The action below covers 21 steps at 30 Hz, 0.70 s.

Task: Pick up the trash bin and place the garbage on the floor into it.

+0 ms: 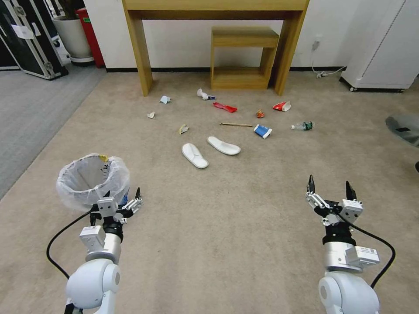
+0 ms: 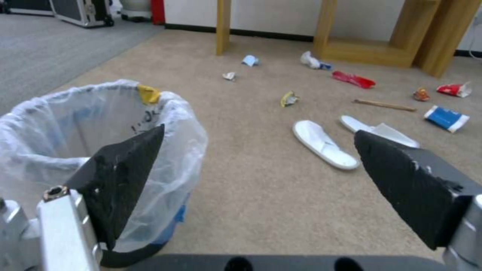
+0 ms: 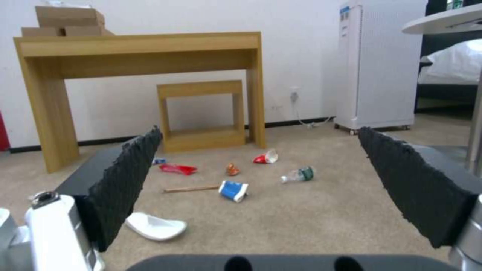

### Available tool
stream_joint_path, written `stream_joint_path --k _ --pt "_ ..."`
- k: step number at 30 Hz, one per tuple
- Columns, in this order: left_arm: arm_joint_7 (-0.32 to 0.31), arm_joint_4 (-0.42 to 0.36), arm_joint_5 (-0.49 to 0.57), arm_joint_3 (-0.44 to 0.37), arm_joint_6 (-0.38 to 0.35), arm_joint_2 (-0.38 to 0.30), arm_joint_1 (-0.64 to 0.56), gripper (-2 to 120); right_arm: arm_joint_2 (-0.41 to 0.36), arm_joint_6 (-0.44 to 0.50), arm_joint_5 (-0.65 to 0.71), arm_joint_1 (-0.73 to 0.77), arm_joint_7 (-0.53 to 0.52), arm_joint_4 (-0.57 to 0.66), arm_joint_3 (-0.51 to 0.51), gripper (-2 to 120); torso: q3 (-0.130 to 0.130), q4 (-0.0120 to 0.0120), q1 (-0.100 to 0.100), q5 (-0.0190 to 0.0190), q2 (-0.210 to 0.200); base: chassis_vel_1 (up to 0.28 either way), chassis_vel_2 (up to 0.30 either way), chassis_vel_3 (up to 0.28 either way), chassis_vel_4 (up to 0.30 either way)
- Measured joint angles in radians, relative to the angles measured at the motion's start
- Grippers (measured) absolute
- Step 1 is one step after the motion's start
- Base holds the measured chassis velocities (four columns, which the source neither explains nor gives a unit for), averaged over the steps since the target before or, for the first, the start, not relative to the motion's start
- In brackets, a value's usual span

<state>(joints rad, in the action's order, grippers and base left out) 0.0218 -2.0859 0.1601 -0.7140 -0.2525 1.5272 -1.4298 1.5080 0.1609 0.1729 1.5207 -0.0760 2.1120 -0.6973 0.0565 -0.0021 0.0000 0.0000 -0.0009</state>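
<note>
Now the bin (image 1: 92, 179) stands on the carpet (image 1: 244, 226), and the left gripper (image 1: 121, 198) is at its near rim with jaws open, one finger (image 2: 123, 177) against the bag. Beyond the bin, toward the desk (image 1: 216, 26), lie two slippers (image 1: 209, 150), a carton (image 1: 262, 131), a stick (image 1: 236, 124) and a bottle (image 1: 303, 126). Well apart from the bin, the right gripper (image 1: 331, 188) hangs open above bare carpet.

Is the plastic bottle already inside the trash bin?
No, the bottle lies on the carpet by the right table leg, far from the trash bin.
</note>
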Motion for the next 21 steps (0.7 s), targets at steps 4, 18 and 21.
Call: stream_joint_path --k 4,18,21 --pt "-0.002 -0.002 0.003 -0.003 0.000 -0.001 -0.003 100 0.004 0.003 -0.005 0.001 0.003 0.000 0.005 100 0.000 0.0001 0.000 -0.0001 0.000 0.144 0.119 -0.147 -0.154" --pt "-0.004 0.012 0.002 -0.006 0.005 0.000 -0.002 100 0.009 0.012 -0.009 -0.011 0.014 -0.016 0.012 100 0.000 0.0001 0.000 -0.0003 0.000 0.249 0.239 -0.240 -0.239" --pt "-0.006 0.017 0.001 -0.007 0.007 0.000 -0.002 100 0.010 0.018 -0.010 -0.011 0.020 -0.021 0.014 100 0.000 0.0003 0.000 -0.0002 0.000 0.235 0.221 -0.219 -0.248"
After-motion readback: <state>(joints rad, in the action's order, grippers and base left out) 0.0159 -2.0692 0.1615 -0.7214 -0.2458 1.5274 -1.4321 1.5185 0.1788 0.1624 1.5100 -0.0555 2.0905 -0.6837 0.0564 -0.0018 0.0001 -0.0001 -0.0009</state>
